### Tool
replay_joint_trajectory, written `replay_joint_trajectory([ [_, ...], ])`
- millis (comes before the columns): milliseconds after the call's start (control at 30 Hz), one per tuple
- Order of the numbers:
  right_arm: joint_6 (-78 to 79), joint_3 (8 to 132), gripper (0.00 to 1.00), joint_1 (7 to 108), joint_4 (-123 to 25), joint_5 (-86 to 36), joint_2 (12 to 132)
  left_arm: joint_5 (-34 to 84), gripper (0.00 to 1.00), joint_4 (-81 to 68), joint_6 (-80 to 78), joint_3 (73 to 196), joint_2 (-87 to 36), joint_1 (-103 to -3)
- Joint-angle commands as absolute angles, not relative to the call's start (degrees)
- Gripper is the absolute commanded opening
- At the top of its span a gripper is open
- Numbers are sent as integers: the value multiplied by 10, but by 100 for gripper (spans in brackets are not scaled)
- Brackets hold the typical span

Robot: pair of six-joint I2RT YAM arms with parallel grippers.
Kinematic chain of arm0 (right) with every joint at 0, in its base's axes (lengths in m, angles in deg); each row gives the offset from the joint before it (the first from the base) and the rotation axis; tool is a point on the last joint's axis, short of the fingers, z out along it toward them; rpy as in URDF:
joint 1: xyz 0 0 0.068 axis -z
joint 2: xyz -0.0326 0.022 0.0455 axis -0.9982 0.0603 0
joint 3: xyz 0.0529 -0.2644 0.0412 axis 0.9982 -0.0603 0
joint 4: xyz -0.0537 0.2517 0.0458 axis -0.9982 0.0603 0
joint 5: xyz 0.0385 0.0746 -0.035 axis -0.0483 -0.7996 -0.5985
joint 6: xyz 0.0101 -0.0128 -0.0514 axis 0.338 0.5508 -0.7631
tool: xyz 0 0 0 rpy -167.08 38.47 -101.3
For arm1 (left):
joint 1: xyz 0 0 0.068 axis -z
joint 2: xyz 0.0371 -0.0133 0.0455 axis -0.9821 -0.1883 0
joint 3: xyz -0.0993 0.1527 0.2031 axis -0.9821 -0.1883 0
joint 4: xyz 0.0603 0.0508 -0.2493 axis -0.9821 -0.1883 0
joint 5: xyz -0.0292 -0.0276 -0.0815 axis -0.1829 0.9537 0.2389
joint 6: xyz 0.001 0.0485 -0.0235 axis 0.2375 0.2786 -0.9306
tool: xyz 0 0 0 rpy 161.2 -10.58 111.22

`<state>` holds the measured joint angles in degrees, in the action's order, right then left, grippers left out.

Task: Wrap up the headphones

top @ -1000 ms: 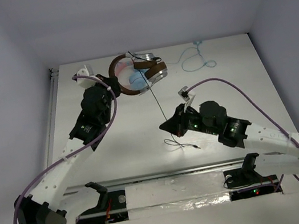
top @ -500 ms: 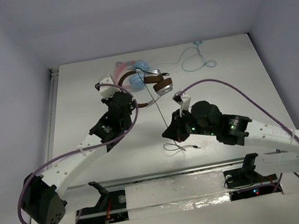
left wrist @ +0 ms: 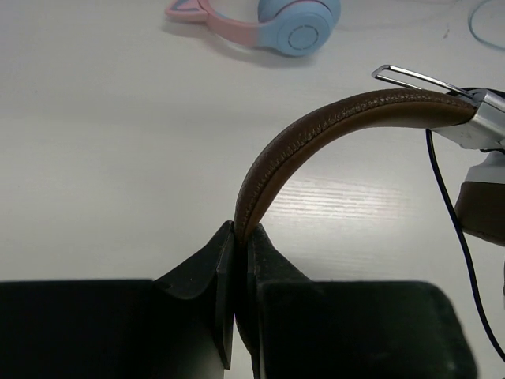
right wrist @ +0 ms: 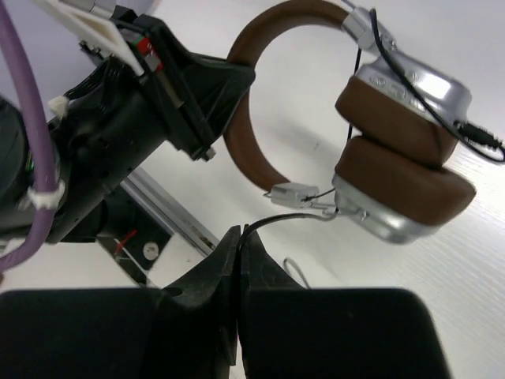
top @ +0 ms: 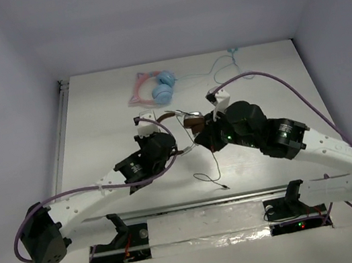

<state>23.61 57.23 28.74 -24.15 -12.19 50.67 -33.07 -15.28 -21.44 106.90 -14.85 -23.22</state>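
Brown headband [left wrist: 316,130] pinched by left gripper [left wrist: 241,237], cable [right wrist: 276,219] by right gripper [right wrist: 239,237]; overhead, cups [top: 194,124] half-hidden.

Ear cup [left wrist: 483,209]: I am seeing it running off the right edge.
Headband end [left wrist: 251,197]: disappearing between my left gripper's [left wrist: 241,234] fingers [left wrist: 201,264].

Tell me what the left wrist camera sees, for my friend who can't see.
The left end effector pinches the headphones by their brown headband, which arches up and right to a silver hinge and thin black cable. Pink-and-blue cat-ear headphones lie behind on the white table.
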Motion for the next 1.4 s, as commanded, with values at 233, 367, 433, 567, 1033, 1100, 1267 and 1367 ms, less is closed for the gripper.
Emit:
replay_joint_trajectory([
  [233, 157, 701, 0, 280, -126, -78, 571, -326, 0, -306, -257, 1107, -148, -170],
  [367, 133, 726, 0, 280, -50, -93, 598, -294, 0, -396, -256, 1144, -147, -154],
  [433, 126, 743, 0, 280, -27, -58, 604, -254, 0, -435, -222, 1159, -145, -147],
  [567, 102, 775, 0, 280, 2, -43, 620, -117, 0, -377, -135, 1164, -105, -133],
  [1033, 73, 749, 2, 280, -36, 135, 621, -74, 0, -413, -33, 1197, -84, -133],
  [1100, 68, 739, 4, 280, -64, 157, 612, -69, 0, -413, -25, 1201, -81, -138],
  [1267, 77, 722, 9, 280, -88, 140, 601, -70, 0, -409, -6, 1202, -81, -151],
  [1367, 84, 700, 15, 285, -97, 132, 576, -64, 0, -394, 11, 1199, -81, -169],
])
